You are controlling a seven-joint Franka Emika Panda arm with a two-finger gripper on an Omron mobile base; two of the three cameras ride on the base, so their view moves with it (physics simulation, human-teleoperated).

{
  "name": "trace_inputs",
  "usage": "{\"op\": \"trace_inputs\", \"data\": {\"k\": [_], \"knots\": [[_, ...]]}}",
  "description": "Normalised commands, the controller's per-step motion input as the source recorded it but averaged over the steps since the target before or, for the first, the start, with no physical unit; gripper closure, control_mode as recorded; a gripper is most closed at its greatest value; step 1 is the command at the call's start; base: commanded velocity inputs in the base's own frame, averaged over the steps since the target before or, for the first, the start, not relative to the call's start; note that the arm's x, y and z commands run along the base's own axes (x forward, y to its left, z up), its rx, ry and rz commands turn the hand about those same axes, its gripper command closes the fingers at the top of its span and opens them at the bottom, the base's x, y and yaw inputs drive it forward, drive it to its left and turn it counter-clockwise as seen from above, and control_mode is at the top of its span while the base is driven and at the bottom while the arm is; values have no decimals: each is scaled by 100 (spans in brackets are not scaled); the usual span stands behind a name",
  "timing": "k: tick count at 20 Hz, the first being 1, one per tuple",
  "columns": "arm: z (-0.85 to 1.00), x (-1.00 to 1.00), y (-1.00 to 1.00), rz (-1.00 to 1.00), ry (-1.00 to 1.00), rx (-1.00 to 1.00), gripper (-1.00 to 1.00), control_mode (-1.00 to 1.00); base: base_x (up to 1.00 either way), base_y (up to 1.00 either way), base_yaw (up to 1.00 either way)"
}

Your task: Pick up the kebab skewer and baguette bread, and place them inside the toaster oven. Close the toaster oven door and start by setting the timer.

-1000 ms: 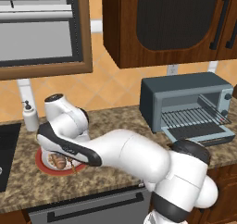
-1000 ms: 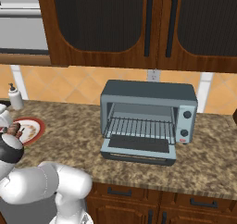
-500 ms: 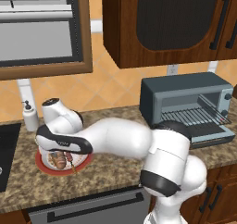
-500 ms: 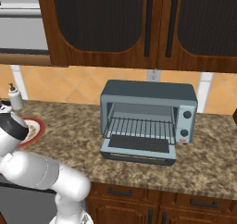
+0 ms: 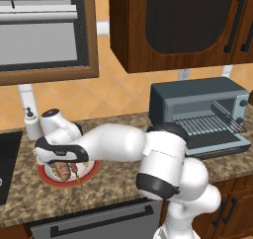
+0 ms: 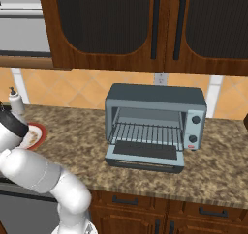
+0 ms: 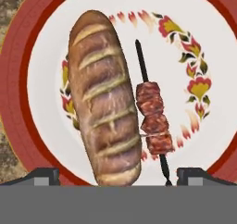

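Note:
The hand view looks straight down at a red-rimmed plate [image 7: 16, 96]. The golden-brown baguette bread [image 7: 104, 98] lies lengthwise on it. Right beside the loaf lies the kebab skewer [image 7: 152, 119], with dark meat chunks on its stick. My gripper [image 7: 120, 177] hangs open above them, one fingertip on each side of both and nothing held. From the left base my gripper [image 5: 64, 161] hovers just over the plate [image 5: 54, 181]. The blue-grey toaster oven [image 6: 155, 107] stands to the right. The toaster oven door [image 6: 145, 153] is dropped flat, baring the wire rack.
A white soap bottle [image 5: 32, 125] stands behind the plate by the wall. A dark basin [image 5: 7, 169] lies at the counter's left end. Two knobs [image 6: 195, 119] sit on the oven's right strip. Bare granite counter [image 6: 77, 146] stretches between plate and oven.
The arm has swung its elbow further left and the hand has settled over the plate. Baguette, skewer and oven have not moved.

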Motion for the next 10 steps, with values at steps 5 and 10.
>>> {"op": "trace_inputs", "data": {"k": [5,10], "knots": [[-17,36,15,-5,-1,0,-100,-100,0,0,0],[-19,20,1,-4,-2,0,-100,-100,0,0,0]]}}
